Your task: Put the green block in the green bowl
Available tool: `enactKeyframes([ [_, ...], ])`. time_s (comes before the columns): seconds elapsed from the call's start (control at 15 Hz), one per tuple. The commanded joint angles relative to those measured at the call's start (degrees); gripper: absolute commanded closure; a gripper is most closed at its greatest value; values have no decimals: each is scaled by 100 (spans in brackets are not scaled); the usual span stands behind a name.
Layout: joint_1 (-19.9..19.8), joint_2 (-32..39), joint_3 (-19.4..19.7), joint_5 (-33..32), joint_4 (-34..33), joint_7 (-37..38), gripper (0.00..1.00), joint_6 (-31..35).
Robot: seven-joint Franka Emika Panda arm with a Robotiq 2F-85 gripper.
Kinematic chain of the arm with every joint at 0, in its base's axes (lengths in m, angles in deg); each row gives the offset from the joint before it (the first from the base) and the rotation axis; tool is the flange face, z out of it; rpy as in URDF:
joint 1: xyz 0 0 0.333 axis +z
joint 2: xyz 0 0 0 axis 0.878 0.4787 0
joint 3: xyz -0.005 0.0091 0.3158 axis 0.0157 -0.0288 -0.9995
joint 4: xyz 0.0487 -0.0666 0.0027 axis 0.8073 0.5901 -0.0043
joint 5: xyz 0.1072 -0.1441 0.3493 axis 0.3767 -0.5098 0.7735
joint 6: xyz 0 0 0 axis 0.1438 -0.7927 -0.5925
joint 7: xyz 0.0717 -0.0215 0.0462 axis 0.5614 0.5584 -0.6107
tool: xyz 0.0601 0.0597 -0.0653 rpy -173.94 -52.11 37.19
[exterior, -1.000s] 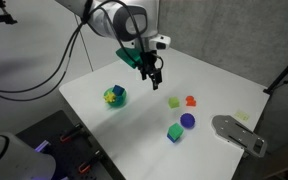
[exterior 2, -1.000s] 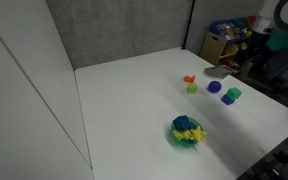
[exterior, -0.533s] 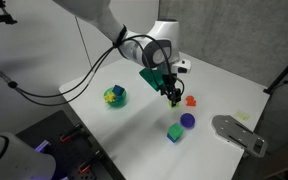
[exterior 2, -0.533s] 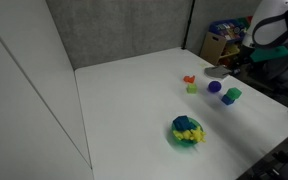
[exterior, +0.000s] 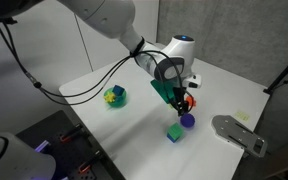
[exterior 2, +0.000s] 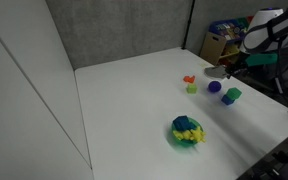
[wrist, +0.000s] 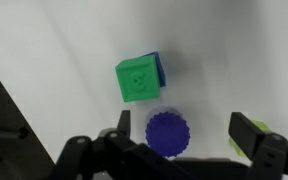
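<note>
The green block (wrist: 139, 78) lies on top of a blue cube (wrist: 162, 68), which rests on the white table. The block also shows in both exterior views (exterior: 174, 131) (exterior 2: 233, 93). My gripper (wrist: 184, 130) is open and empty, and its fingers are high above a purple ball (wrist: 167, 132), just beside the green block. In an exterior view the gripper (exterior: 184, 101) hangs above the ball (exterior: 187, 120). The green bowl (exterior: 115, 97) (exterior 2: 187, 133) stands well apart from the blocks and holds yellow and blue pieces.
A paler yellow-green block (exterior 2: 192, 88) and an orange piece (exterior 2: 189, 79) lie near the ball; the yellow-green block touches the frame's lower right in the wrist view (wrist: 240, 148). A grey flat object (exterior: 236, 131) lies at the table's edge.
My gripper has moved from the back of the table down toward the cluster of blocks and now hangs over the purple ball. The objects have not moved.
</note>
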Motion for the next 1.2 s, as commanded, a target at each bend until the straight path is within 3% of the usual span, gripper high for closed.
enactKeyframes([
  [0.0,51,23,57,43,-39,-32,0,-24],
  [0.53,-347,708,-98,241,-12,-709,0,1075],
  [1.13,-854,1300,-445,503,-71,-1447,0,1675],
])
